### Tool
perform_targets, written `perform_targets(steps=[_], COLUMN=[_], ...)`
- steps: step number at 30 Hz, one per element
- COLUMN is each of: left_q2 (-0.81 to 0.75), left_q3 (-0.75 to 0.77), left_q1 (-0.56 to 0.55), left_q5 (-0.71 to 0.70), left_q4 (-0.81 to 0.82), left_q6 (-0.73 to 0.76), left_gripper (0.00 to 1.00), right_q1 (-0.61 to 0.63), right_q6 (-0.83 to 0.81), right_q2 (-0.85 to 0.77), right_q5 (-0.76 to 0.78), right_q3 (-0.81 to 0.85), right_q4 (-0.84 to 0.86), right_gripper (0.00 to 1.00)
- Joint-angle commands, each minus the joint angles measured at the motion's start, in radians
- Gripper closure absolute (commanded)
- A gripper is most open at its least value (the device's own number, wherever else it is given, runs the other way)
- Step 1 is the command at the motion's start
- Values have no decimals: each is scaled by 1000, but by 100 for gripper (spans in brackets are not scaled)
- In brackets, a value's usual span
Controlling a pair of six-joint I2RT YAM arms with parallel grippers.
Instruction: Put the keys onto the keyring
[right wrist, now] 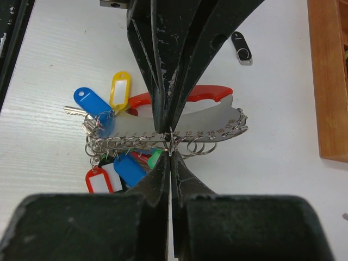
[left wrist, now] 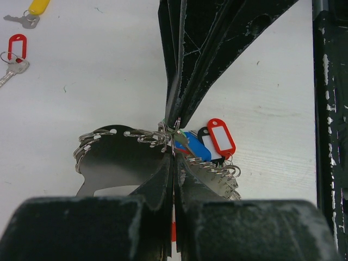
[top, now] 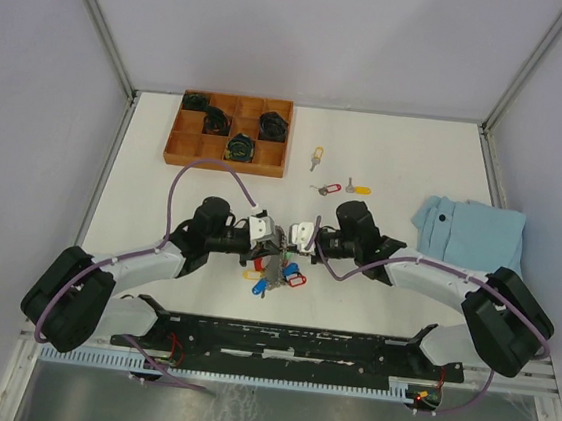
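Keyring (right wrist: 209, 122), frame centre, likely light, stiff, slippery; left gripper (left wrist: 173, 155) and right gripper (right wrist: 171, 145) both clamped tight on its metal edge, a sensible hold

The tag-laden metal keyring (top: 276, 273) is held above the white surface front-centre, loose silver tagged keys (top: 329, 188) behind it, wooden compartment tray (top: 223, 166) far left, blue cloth (top: 470, 232) right.
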Motion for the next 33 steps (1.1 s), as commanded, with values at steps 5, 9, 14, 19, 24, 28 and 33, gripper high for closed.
perform_targets(steps=[5,9,14,19,24,28,33], left_q2=[-3,-12,-15,-23,-30,-33,-32], left_q3=[11,5,2,-1,-5,-8,-7], left_q1=[-6,-6,-6,-6,-6,-6,-6], left_q5=[72,67,61,29,0,-9,-15], left_q4=[76,91,96,96,96,96,97], left_q6=[24,20,15,7,7,7,5], left_gripper=[97,97,97,97,97,97,97], right_q1=[31,37,43,43,43,41,38], right_q6=[-8,-3,-3,-22,-3,17,37], right_q2=[25,37,44,13,-39,-82,-102], right_q5=[-22,-34,-30,9,53,87,100], right_q3=[63,72,79,65,30,-2,-24], right_q4=[40,38,24,-1,-8,-9,-10], right_gripper=[100,99,100,99,100,99,100])
